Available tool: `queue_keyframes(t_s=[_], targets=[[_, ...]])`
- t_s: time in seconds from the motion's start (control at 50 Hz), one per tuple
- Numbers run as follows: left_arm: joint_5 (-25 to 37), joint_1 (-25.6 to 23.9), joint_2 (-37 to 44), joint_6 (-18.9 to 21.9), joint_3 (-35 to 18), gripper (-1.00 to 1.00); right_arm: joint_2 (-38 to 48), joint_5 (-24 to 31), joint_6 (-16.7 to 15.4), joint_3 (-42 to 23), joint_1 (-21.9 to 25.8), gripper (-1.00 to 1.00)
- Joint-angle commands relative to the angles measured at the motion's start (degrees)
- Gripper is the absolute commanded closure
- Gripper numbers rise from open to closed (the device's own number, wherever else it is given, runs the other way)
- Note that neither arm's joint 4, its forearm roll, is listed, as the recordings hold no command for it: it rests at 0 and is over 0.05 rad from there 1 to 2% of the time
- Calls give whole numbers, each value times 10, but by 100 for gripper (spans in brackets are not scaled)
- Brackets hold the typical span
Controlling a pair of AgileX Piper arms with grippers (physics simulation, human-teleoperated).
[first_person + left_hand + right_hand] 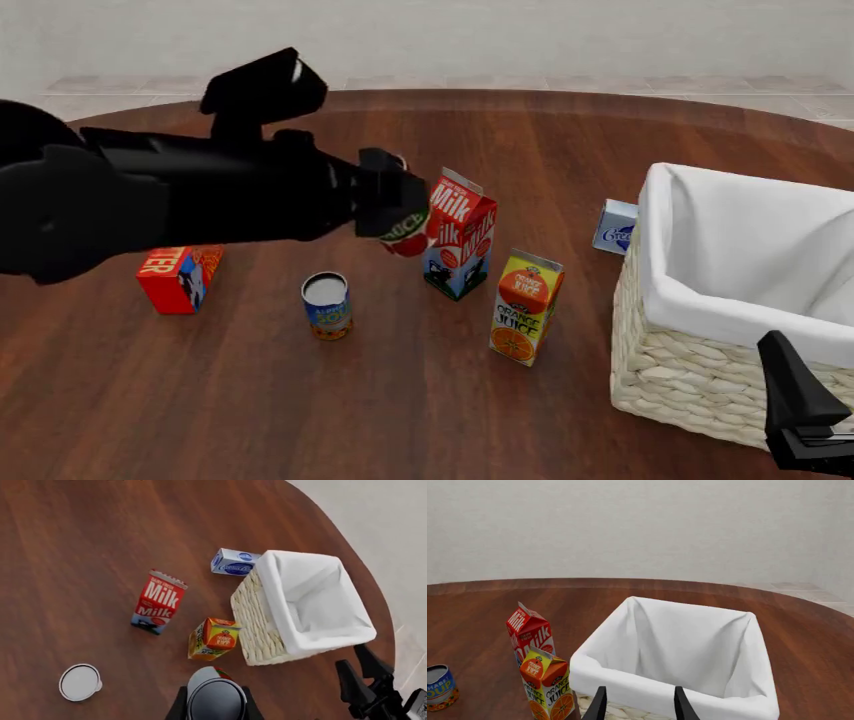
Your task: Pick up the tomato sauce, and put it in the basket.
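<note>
Left jaws clamp the tomato sauce [404, 228] above the table; right jaws apart beside the basket [694, 375] rim

So on the brown wooden table [400, 400] there's a red milk carton [458, 247] standing upright around the middle of the front view, with an orange juice carton [525, 307] just to its lower right. Left of those sits a blue and orange-yellow can [326, 306] with a pale top, and further left a small red box [178, 277]. There's also a little blue and white carton [614, 227] lying over at center right.
</note>
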Motion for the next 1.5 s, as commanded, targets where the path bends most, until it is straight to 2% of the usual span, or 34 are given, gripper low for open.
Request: queue_keyframes(t_s=[0.02, 0.34, 0.72, 1.18, 1.5], targets=[[24, -37, 13, 8, -49, 100, 0, 0, 0, 0, 0, -100], [62, -61, 49, 23, -131, 100, 0, 0, 0, 0, 0, -100], [64, -89, 94, 21, -192, 100, 0, 0, 0, 0, 0, -100], [72, -90, 151, 28, -256, 100, 0, 0, 0, 0, 0, -100], [77, -119, 213, 29, -331, 100, 0, 0, 0, 0, 0, -100]])
